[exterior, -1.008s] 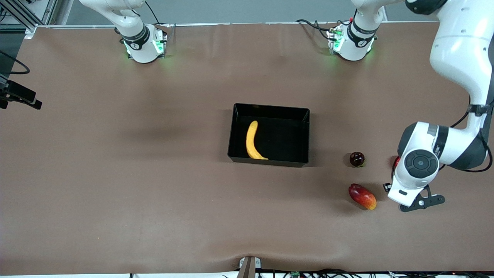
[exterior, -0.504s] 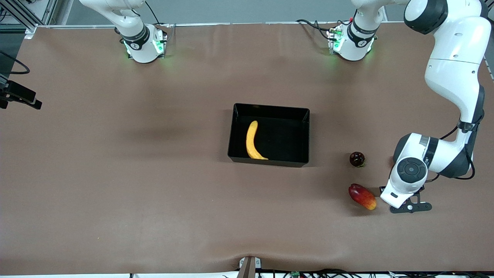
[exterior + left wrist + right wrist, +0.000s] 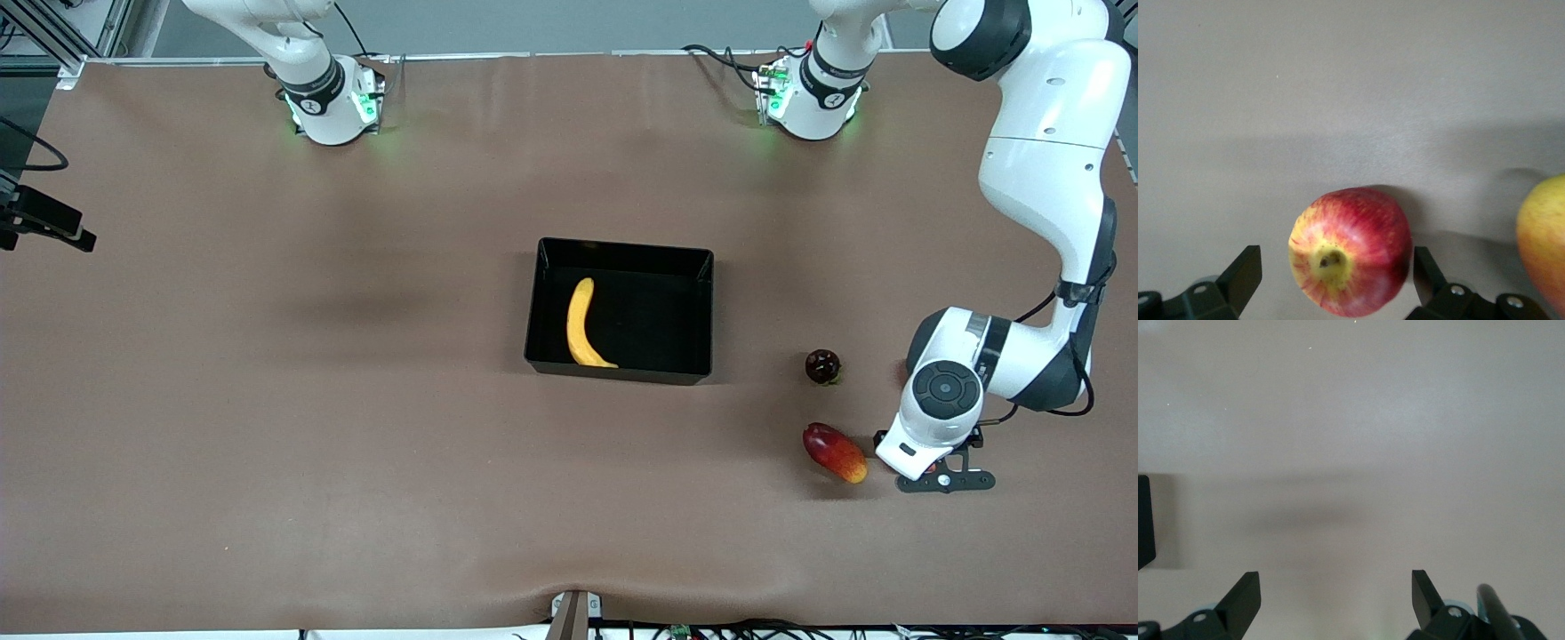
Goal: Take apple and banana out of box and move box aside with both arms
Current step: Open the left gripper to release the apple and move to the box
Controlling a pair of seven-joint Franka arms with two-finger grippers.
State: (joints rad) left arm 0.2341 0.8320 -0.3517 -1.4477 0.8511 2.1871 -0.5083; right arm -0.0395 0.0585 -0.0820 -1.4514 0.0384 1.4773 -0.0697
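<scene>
Apple [image 3: 1350,251] between spread fingers [image 3: 1245,275] of low left gripper [image 3: 1337,277].

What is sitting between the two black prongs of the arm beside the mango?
A small red apple with a yellow patch rests on the table between the left end effector's open fingers. The left wrist view shows it.

The left arm's wrist [image 3: 933,418] hides the apple [image 3: 1350,251] from the front camera
</scene>
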